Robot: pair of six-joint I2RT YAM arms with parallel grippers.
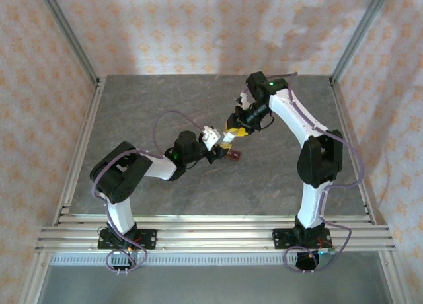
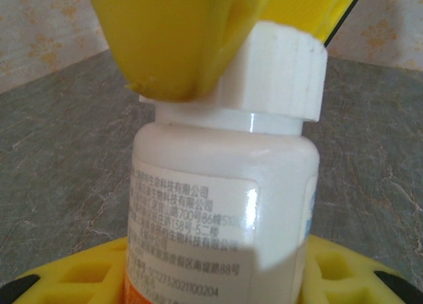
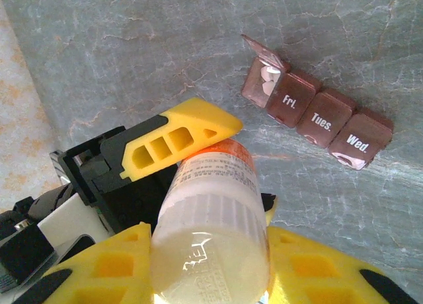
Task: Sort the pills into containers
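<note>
Top external: the two arms meet over the middle of the grey table [image 1: 132, 119]. The left gripper [image 1: 217, 144] reaches in from the left and the right gripper [image 1: 236, 131] from the upper right, both clamped on a small white bottle [image 1: 228, 140] held between them above the surface. The containers [image 1: 232, 156], a dark reddish-brown strip, lie flat on the table just beside the joined grippers, on the side nearer the arm bases; neither gripper touches them.

Left wrist: the bottle [image 2: 225, 205] stands upright and very close, its printed label facing the lens. The left gripper's yellow fingers [image 2: 73, 277] pinch its lower body from both sides. Above, a yellow finger of the right gripper [image 2: 185, 33] presses against the ribbed white cap [image 2: 284, 73].

Right wrist: the right gripper's own yellow fingers [image 3: 112, 264] squeeze the cap [image 3: 211, 251] from left and right. Beyond them one finger of the left gripper [image 3: 175, 135] lies along the bottle's body. The containers [image 3: 317, 109] rest on the table up and to the right of these fingers, well apart from them. The four compartments run in a slanting row; three closed lids read "Fri.", "Tues." and "Wed.". The end compartment nearest the top has its lid [image 3: 264, 53] tipped open, with white pills [image 3: 269, 79] inside.
</note>
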